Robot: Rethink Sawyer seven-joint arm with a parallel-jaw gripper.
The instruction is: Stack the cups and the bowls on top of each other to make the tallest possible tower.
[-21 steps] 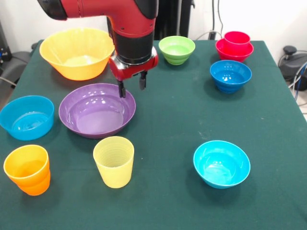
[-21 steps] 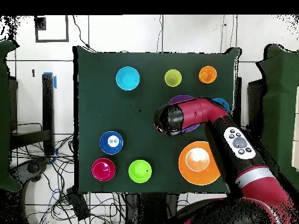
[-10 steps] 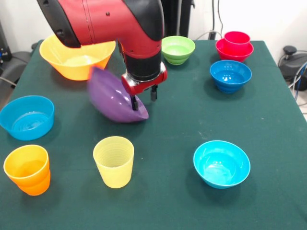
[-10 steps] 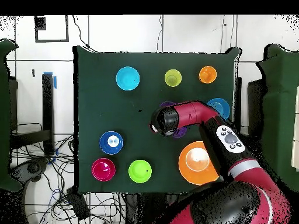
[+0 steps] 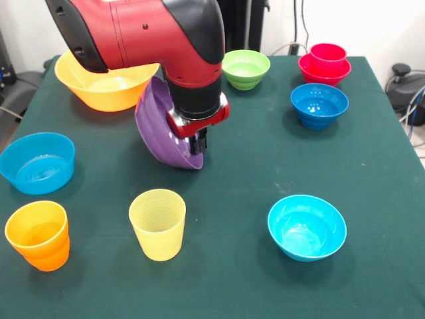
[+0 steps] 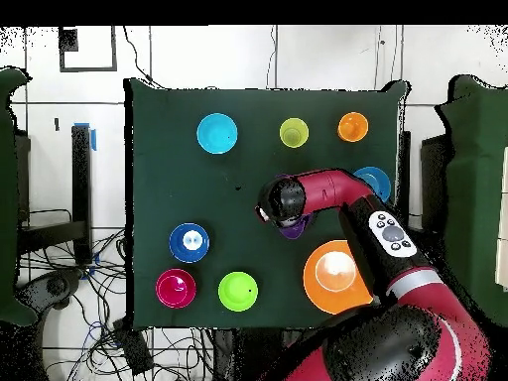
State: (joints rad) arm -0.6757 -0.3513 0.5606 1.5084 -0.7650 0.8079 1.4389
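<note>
The claw (image 5: 198,141) is clamped on the rim of the purple bowl (image 5: 159,129), holding it tipped nearly on edge over the green tabletop (image 5: 246,173), in front of the big yellow-orange bowl (image 5: 99,83). The lowest part of the bowl's rim looks right at the surface; can't tell if it touches. The tower (image 5: 325,63), a red cup in a red bowl, sits at the far corner with the dark blue bowl (image 5: 319,104) just in front. The pale yellow cup (image 5: 158,222) stands upright near the front edge.

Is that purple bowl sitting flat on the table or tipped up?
Tipped up. The purple bowl hangs almost on edge, its rim pinched in the tool, with its underside facing out and dark cloth below it.
</note>
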